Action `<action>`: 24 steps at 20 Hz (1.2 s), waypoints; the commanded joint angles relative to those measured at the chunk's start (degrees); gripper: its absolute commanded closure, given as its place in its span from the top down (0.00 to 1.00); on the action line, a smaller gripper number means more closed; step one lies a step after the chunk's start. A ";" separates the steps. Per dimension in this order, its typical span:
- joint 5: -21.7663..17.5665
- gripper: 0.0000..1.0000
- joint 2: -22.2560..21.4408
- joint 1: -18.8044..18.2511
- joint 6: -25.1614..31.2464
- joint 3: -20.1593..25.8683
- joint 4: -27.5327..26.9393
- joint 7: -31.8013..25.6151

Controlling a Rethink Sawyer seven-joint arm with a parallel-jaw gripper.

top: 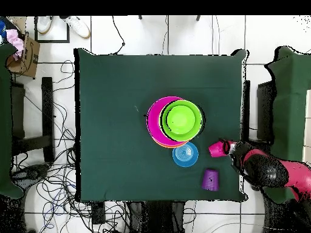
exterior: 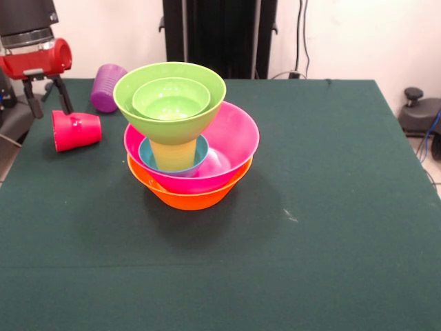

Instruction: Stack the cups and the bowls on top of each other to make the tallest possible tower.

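Red cup (exterior: 76,130) on side | gripper (exterior: 47,103) grip unclear, possibly touching | tower (exterior: 186,138) partly hides blue bowl

The red and black arm (exterior: 31,48) hangs over one corner region of the tabletop, close to a side edge. Its gripper (exterior: 47,103) points down, with 2 thin dark fingers (exterior: 63,96) splayed apart at the tips. In the overhead view the arm (top: 270,170) reaches in from beyond the tabletop's edge.
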 commanded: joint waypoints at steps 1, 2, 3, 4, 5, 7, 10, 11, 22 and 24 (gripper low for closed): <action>-5.58 1.00 3.72 2.84 2.70 -3.05 -4.34 -18.44; -5.62 1.00 3.87 2.79 2.76 -3.07 -4.55 -18.64; -5.63 1.00 3.98 2.78 2.82 -3.04 -4.70 -18.78; -5.63 1.00 4.08 2.76 2.88 -3.02 -4.85 -18.92; -5.69 1.00 4.26 2.69 2.92 -3.04 -4.99 -19.09; -5.88 1.00 4.54 2.65 2.92 -3.10 -5.36 -19.36; -6.32 1.00 5.42 2.63 2.74 -3.22 -6.03 -19.82; -6.47 1.00 5.68 2.61 2.73 -3.34 -6.23 -19.89; -7.52 1.00 6.81 1.60 3.40 -3.53 -6.51 -20.89; -7.41 1.00 6.76 1.56 3.60 -3.49 -6.44 -20.96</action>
